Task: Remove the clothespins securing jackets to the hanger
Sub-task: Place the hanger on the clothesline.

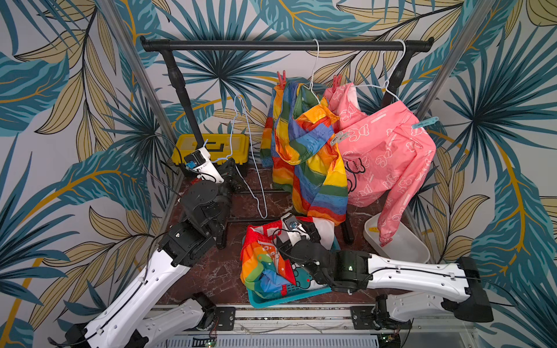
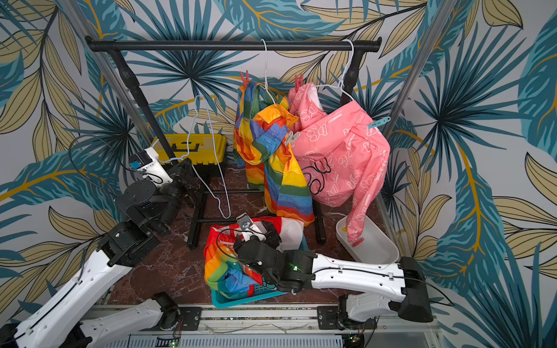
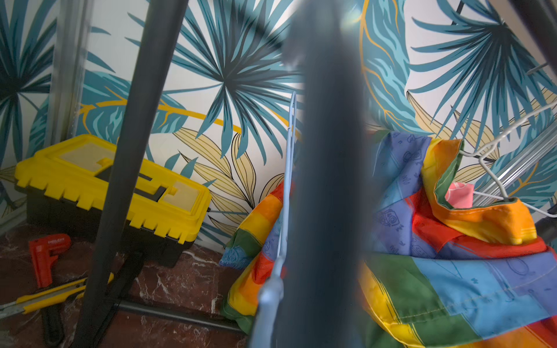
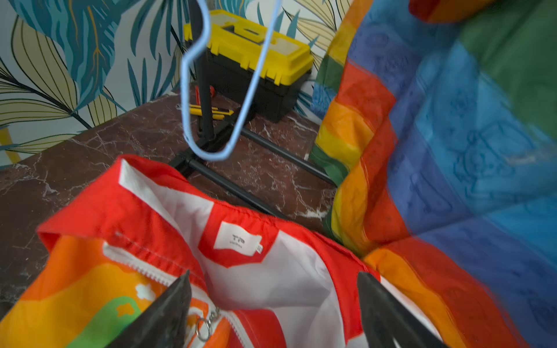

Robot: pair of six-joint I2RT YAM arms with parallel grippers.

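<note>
**Clothespins: four clipped to the hanging jackets, two loose in the tub**

Four are on cloth in the top views. A red-pink clothespin (image 1: 281,79) grips the top edge of the rainbow jacket (image 1: 304,156). A second red-pink clothespin (image 1: 336,82) sits at the top of the pink jacket (image 1: 388,156). A grey clothespin (image 1: 340,138) sits where the two jackets meet, and I cannot tell which one it pins. A blue clothespin (image 1: 425,123) sits on the pink jacket's shoulder.

They likely pinch the slippery fabric to the white hangers (image 1: 316,64) so it cannot slide off. Both hangers hook over the black rail (image 1: 241,45).

A yellow clothespin (image 1: 373,229) and one more red-pink clothespin (image 2: 357,242) lie in the white tub (image 1: 419,253), apparently the place for pins taken off.

The red jacket (image 1: 265,259) lies crumpled in the teal basket (image 1: 289,298) on the table (image 1: 217,271), with no hanger or pin on it.

The bare blue hanger (image 4: 252,87) stands off the rail, well clear of the hanging jackets. The left fingers (image 3: 328,195) appear closed tight on its neck, keeping it out of the way.

The right fingers (image 4: 168,313) stand wide apart above the red jacket's white lining, close to the zip, and hold nothing.
</note>
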